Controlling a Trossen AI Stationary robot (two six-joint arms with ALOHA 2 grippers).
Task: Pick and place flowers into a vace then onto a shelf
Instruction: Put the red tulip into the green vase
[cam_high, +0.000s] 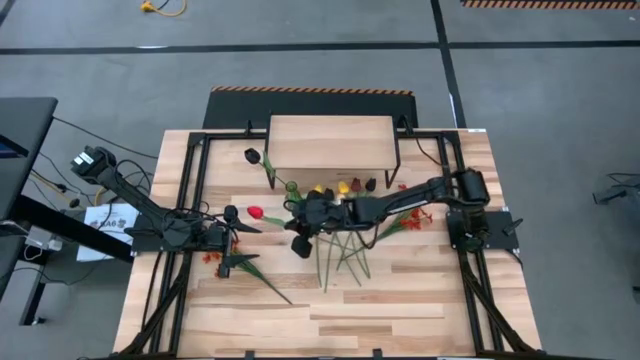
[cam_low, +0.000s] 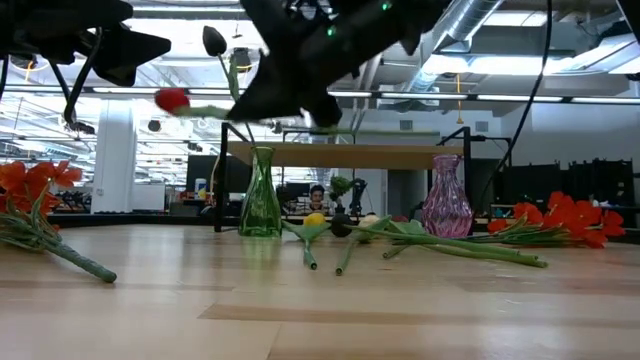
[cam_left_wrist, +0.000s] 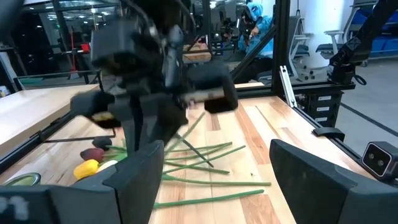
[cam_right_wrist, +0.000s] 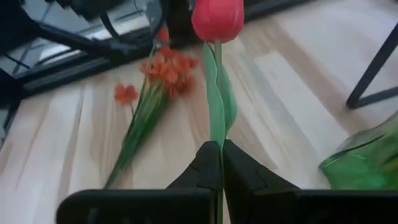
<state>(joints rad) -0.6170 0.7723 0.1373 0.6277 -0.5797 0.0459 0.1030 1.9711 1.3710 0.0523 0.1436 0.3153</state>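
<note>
My right gripper (cam_high: 298, 222) is shut on a red tulip (cam_high: 254, 212) and hovers over the table's middle, just near of the green glass vase (cam_high: 292, 187). That vase (cam_low: 260, 195) stands on the table in front of the shelf (cam_high: 330, 142) with a black tulip (cam_low: 213, 40) stuck in it. Several more tulips (cam_high: 343, 187) lie on the table with their stems fanned toward the near edge. My left gripper (cam_left_wrist: 217, 180) is open and raised at the table's left (cam_high: 235, 232), facing the right gripper. A purple vase (cam_low: 447, 197) stands to the right. My right gripper pinches the red tulip's green stem (cam_right_wrist: 218, 140) between its two fingertips (cam_right_wrist: 205, 163), some way below the head (cam_right_wrist: 217, 18). The fingers reach in from the table's right. The tulip is lifted clear and lies about level, its head toward the table's left (cam_low: 173, 99).
Sprays of red-orange blossoms lie on the table at the left (cam_high: 215, 258) and at the right (cam_high: 415, 218). The shelf's black legs (cam_high: 400, 160) stand close behind the vases. Bare wood lies along the near edge (cam_high: 330, 320).
</note>
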